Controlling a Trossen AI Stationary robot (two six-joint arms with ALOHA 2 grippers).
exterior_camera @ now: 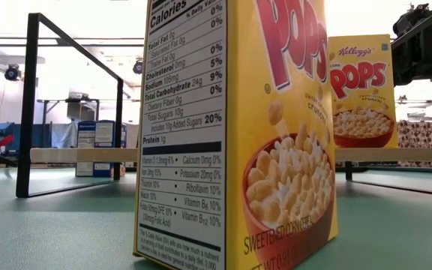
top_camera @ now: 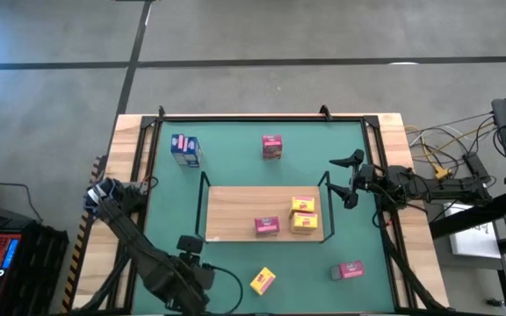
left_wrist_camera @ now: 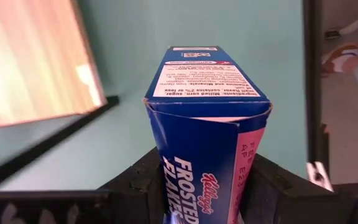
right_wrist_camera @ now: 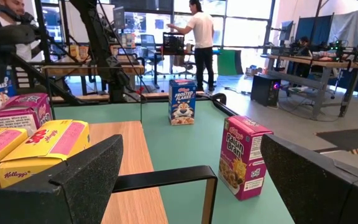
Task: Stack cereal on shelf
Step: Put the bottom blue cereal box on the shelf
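My left gripper (left_wrist_camera: 205,190) is shut on a blue Frosted Flakes box (left_wrist_camera: 204,106) near the table's near-left part; in the high view the arm (top_camera: 187,250) hides the box. My right gripper (top_camera: 348,180) hovers open at the shelf's right end (top_camera: 328,189), holding nothing. The light-wood shelf (top_camera: 235,206) carries two yellow boxes (top_camera: 303,215) and a pink one (top_camera: 267,226). On the green table, a blue box (top_camera: 185,151) and a pink box (top_camera: 272,147) stand at the far side. A yellow box (top_camera: 263,281) and a lying pink box (top_camera: 350,269) are near the front. My left gripper pinches the blue box between its two fingers (left_wrist_camera: 135,186), one on each broad face, at the box's end nearest the wrist (left_wrist_camera: 194,180). The box runs on along the fingers, its other end (left_wrist_camera: 207,68) pointing away toward the table. Whether that end touches the table I cannot tell.
Thin black rails (top_camera: 204,206) stand at the shelf's ends, and a black frame (top_camera: 262,117) runs along the table's edges. The near yellow box (exterior_camera: 231,135) fills most of the low view. Bare green table lies left of the shelf (top_camera: 169,202). People stand in the room beyond (right_wrist_camera: 197,37).
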